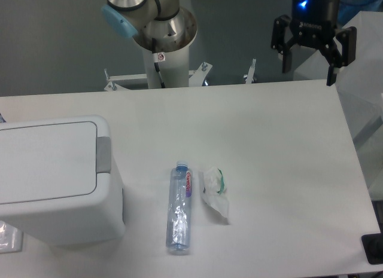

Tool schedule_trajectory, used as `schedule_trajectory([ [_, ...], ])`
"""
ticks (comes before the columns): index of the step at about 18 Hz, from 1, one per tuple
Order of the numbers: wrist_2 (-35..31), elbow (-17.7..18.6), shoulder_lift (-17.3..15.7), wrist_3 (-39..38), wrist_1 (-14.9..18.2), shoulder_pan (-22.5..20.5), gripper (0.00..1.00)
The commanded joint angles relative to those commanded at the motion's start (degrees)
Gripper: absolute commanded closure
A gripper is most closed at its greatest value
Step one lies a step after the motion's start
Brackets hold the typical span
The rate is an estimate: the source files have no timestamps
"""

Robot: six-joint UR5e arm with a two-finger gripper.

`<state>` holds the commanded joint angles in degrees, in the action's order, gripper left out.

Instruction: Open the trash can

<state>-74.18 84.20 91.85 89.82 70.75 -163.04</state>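
The large white boxy plastic trash can (54,176) – lid shut – is being seen at the table's left edge, while the black two-finger gripper (308,72) is being held spread wide, far off at the back right.

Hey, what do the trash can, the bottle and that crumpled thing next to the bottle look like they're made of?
Trash can: likely matte white molded plastic, with smooth rounded corners and a grey tab.
Bottle: clear, glossy thin plastic; the table shows through it, and it has a printed label.
Crumpled thing: probably thin plastic film or wrapper, whitish with green, sharply creased; paper is possible.
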Motion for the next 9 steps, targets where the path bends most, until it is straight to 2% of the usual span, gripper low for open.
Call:
schedule_trajectory([
  [6, 0.0, -0.44, 0.79, -1.22, -0.27, 0.61, 0.0],
  [9, -0.09, -2.8, 3.07, -8.14, -0.61, 3.86, 0.0],
])
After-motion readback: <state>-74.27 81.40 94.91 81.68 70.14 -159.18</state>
